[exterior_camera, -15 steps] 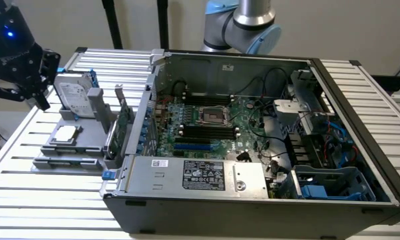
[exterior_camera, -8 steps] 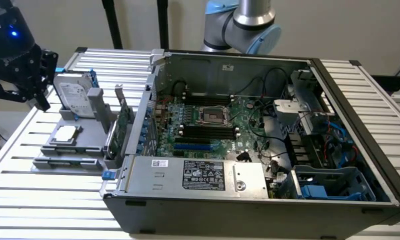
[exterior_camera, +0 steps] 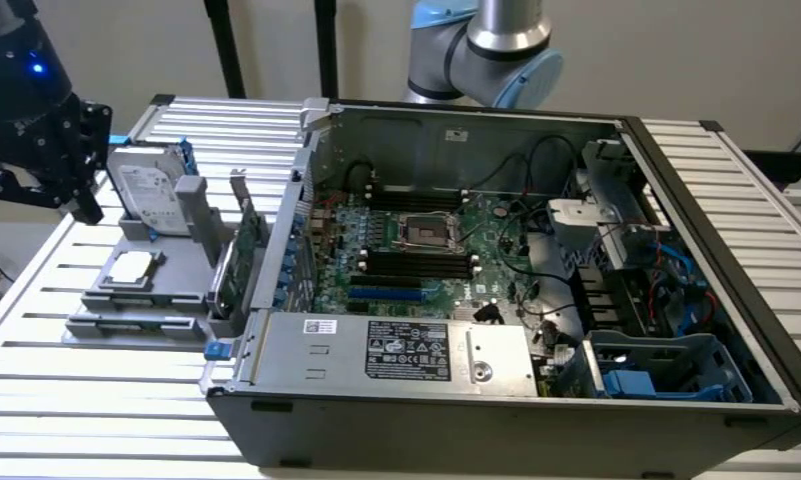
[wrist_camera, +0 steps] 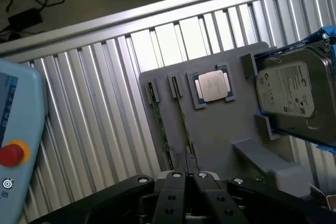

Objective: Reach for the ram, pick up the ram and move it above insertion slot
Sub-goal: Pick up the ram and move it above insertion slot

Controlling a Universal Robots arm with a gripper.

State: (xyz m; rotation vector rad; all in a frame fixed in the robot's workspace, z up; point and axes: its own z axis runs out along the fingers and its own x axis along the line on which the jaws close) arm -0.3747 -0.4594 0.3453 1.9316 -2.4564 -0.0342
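Currently black two-finger gripper (wrist_camera: 189, 176) clenched, empty, near grey plastic tray (wrist_camera: 220, 140) at exterior view's left; thin green ram stick (wrist_camera: 160, 127) stands edgewise there. Risk: shut jaws would strike its edge, not straddle.

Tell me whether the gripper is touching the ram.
Apart. The wrist view shows the ram standing on edge in its gray holder, well beyond the shut gripper; the exterior view has the gripper up beside the hard drive.
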